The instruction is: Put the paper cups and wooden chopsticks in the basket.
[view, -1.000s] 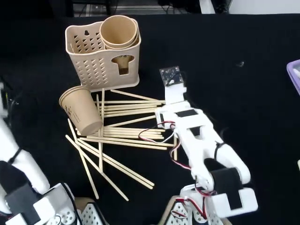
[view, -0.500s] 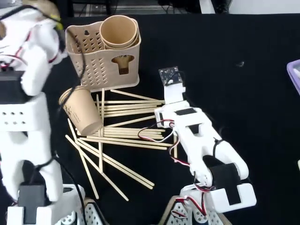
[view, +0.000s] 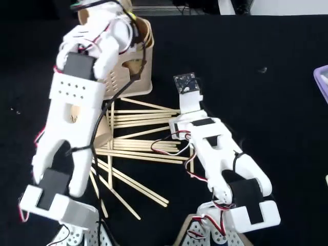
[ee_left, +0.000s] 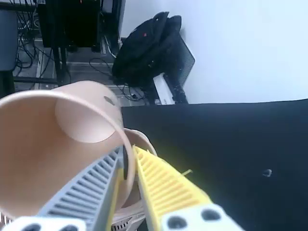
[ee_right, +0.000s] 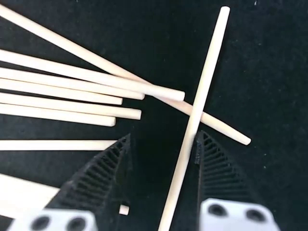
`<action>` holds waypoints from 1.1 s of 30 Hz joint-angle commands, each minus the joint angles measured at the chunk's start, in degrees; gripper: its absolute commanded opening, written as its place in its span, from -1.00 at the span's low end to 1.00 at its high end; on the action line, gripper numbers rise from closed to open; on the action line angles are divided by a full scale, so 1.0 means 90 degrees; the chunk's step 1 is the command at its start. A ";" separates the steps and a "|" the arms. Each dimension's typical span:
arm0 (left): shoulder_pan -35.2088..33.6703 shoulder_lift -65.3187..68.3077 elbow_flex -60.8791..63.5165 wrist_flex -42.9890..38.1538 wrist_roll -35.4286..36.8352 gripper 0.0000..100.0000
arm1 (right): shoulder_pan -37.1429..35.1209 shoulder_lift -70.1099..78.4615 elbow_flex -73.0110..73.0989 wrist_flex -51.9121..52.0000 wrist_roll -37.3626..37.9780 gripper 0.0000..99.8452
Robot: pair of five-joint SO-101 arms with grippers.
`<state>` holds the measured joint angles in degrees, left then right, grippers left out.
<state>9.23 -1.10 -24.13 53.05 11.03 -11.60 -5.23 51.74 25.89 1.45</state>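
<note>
Left gripper (ee_left: 128,159): the grey and yellow jaws are closing narrowly on the wall of a paper cup (ee_left: 53,144), one jaw inside the rim and one outside. The cup's open mouth is facing the wrist camera. In the high view the left arm is stretching across the table (view: 266,128), and its far end is hanging over the basket (view: 134,77) at the back. The basket is standing upright and is already carrying stacked cups (view: 147,35), whose rims are showing at its right side.

Second cup (view: 104,134): it is lying on the table in front of the basket, mostly hidden under the left arm and touching the chopsticks (view: 143,148). These are fanning out over the black cloth between the two arms.

Right gripper (ee_right: 163,139): it is pointing down at the chopstick ends, and its dark jaws are standing moderately apart. A single chopstick (ee_right: 204,72) is running between them, close to one jaw and crossing over another stick. The jaws are gripping nothing.
</note>
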 commanded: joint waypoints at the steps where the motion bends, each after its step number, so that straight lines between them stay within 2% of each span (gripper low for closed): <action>1: 0.0054 0.0322 -0.1001 0.0576 0.0078 -0.93 | 0.0156 -0.0034 -0.0425 -0.0068 -0.0010 -0.60; 9: -0.0005 0.0527 -0.2681 0.1690 0.0078 -0.93 | 0.0147 -0.0024 -0.0425 -0.0068 -0.0010 -0.60; 16: 0.0054 0.0537 -0.2935 0.2393 0.0068 -0.93 | 0.0147 -0.0024 -0.0415 -0.0068 -0.0010 -0.60; 20: 0.0063 0.0537 -0.2945 0.2755 -0.0606 -0.85 | 0.0147 -0.0015 -0.0415 -0.0068 -0.0010 -0.60; 24: 0.0239 0.0537 -0.2984 0.3155 -0.1250 -0.88 | 0.0147 -0.0005 -0.0435 -0.0068 -0.0010 -0.60; 33: 0.0210 0.0723 -0.2994 0.2872 -0.1416 -0.90 | 0.0137 0.0015 -0.0435 -0.0068 -0.0010 -0.60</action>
<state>10.73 4.88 -47.60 81.27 -1.36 -11.60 -5.23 51.74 25.89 1.45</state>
